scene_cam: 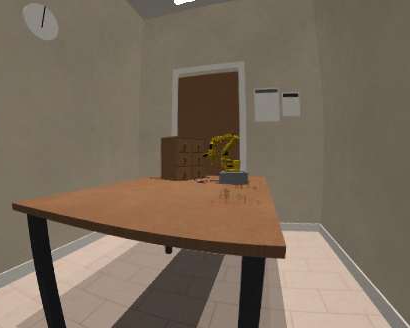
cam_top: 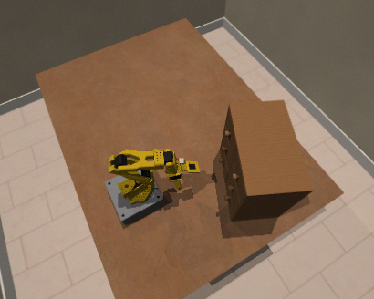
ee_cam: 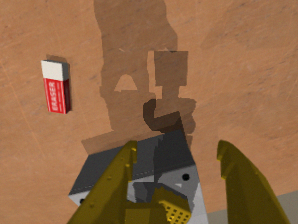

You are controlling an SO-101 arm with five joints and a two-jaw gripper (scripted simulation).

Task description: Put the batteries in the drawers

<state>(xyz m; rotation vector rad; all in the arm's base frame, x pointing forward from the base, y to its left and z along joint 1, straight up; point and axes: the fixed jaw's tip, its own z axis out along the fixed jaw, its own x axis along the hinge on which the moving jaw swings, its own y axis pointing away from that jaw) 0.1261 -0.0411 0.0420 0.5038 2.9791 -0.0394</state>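
My gripper [cam_top: 177,183] points down at the table close in front of the arm's grey base [cam_top: 134,201], left of the chest [cam_top: 262,159]. In the wrist view the two yellow fingers stand apart with nothing between them, and the base plate [ee_cam: 145,170] lies under them. The wooden chest also shows in the exterior view [scene_cam: 183,158]; its knobbed drawers all look shut. I see neither the AAA battery nor the AA battery in any view.
A red and white eraser [ee_cam: 56,86] lies on the table to the left of the fingers. It shows as a small red spot near the base in the exterior view [scene_cam: 202,182]. The chest stands near the table's right edge.
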